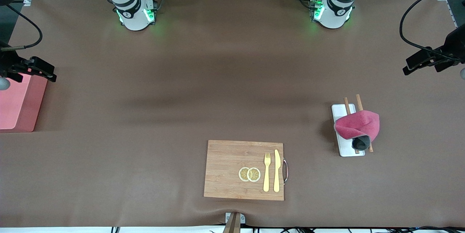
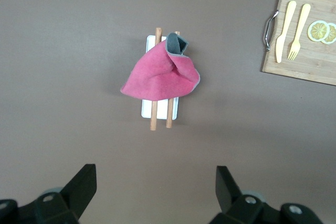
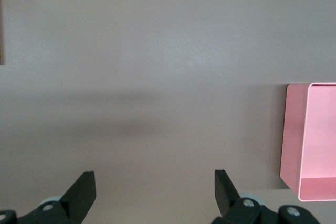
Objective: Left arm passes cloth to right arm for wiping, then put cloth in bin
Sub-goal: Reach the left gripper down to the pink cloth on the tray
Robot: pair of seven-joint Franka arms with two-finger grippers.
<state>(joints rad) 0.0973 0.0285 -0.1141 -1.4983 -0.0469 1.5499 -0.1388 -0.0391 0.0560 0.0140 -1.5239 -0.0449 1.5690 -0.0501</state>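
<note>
The left gripper (image 2: 152, 192) is held wide open and empty, up over the table (image 1: 145, 117) at the left arm's end. The cloth (image 1: 358, 126) is draped on two sticks (image 1: 359, 104) across a white tray (image 1: 339, 111). The right gripper (image 3: 152, 195) is also spread open and empty, beside the bin (image 1: 18, 106).

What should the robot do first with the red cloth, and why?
Probably the left pincer should come down over the cloth and pinch it. The cloth lies draped over two chopsticks on a white tray, untouched. Both pincers are open and empty, and the right pincer waits beside the bin.
</note>
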